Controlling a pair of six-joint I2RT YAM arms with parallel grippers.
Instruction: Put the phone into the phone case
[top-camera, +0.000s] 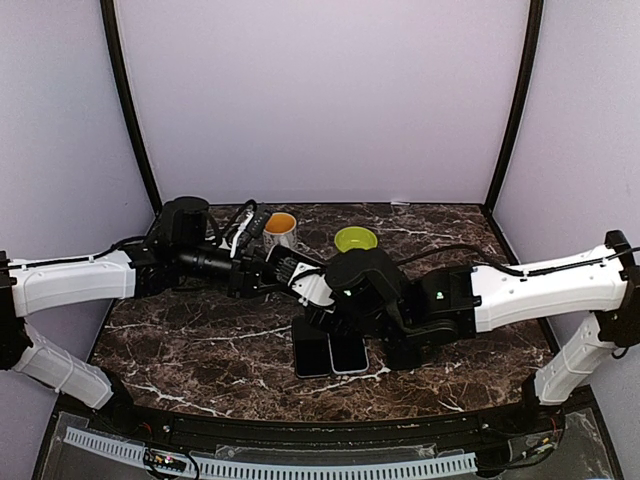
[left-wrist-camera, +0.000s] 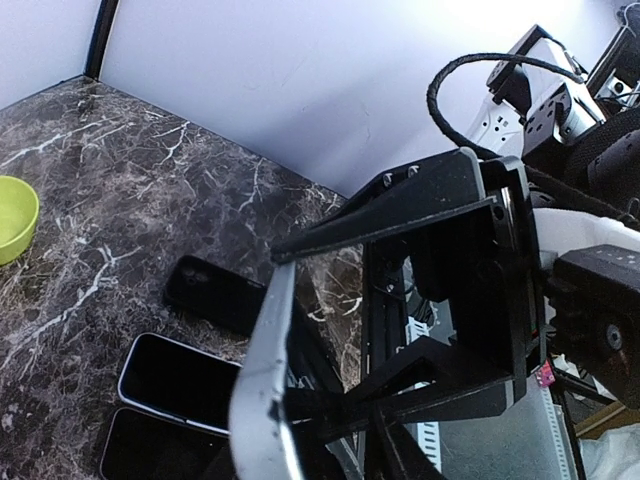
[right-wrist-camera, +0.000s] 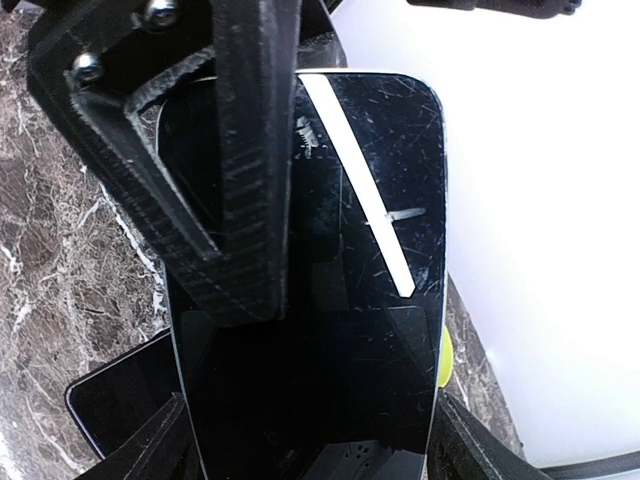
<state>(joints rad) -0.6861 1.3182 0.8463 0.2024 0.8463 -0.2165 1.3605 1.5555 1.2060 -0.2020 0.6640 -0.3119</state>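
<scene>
A phone with a black glass screen and silver rim is held in the air between both grippers. My right gripper clamps its long sides, one finger at each side. My left gripper is shut on its faces; one of its fingers lies flat on the screen. In the top view the left gripper and right gripper meet above the table's middle and hide the phone. The black phone case lies flat on the table below.
A second phone with a silver rim and a dark slab lie side by side on the marble table under the grippers. A green bowl and an orange-lined mug stand at the back, with cables nearby.
</scene>
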